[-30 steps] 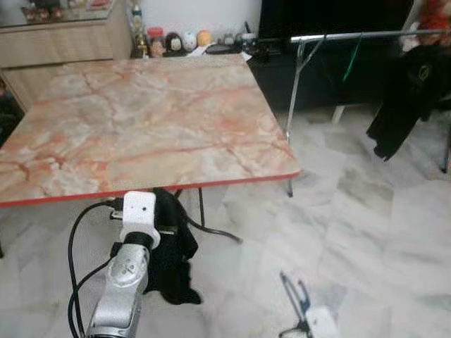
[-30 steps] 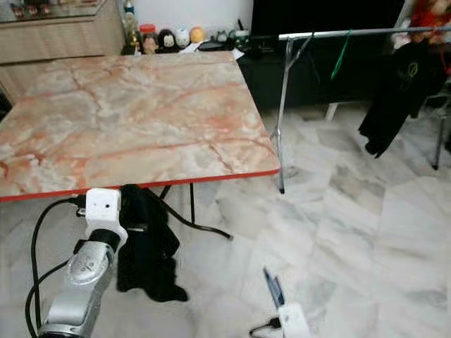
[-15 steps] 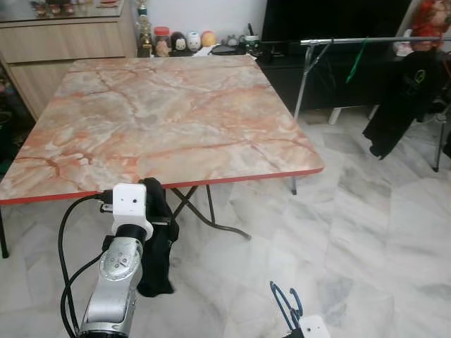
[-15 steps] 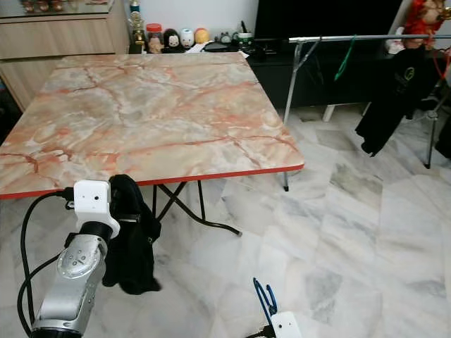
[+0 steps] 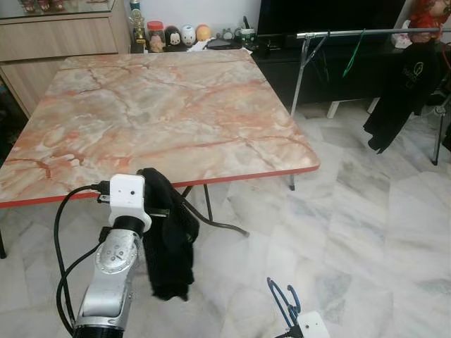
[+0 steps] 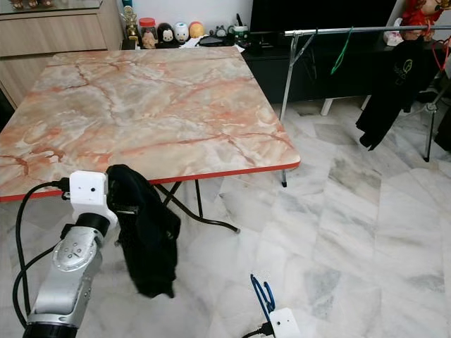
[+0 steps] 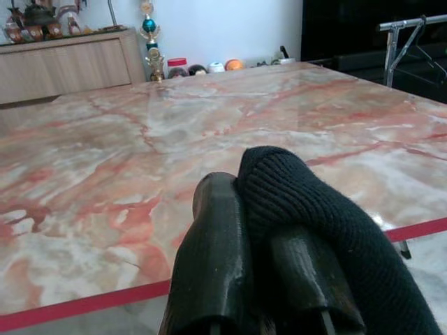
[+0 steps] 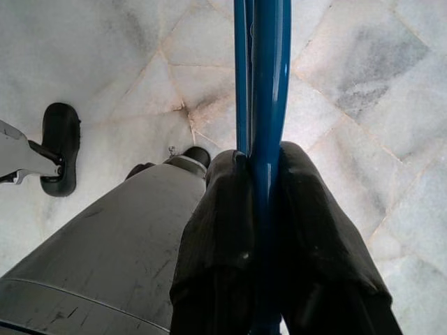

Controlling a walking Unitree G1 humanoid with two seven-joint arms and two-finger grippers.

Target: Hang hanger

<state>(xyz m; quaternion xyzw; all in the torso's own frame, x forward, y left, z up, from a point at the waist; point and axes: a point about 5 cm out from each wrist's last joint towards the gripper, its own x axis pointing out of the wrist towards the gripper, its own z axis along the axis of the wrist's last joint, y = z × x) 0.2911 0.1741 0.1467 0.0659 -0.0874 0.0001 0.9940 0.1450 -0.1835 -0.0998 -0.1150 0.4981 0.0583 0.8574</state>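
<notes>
Marble-patterned table (image 5: 162,113), red-edged

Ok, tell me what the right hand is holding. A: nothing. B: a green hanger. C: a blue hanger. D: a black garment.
C: the right hand is shut on the blue hanger, its bar pinched between the two black fingers above the marble floor.
</notes>
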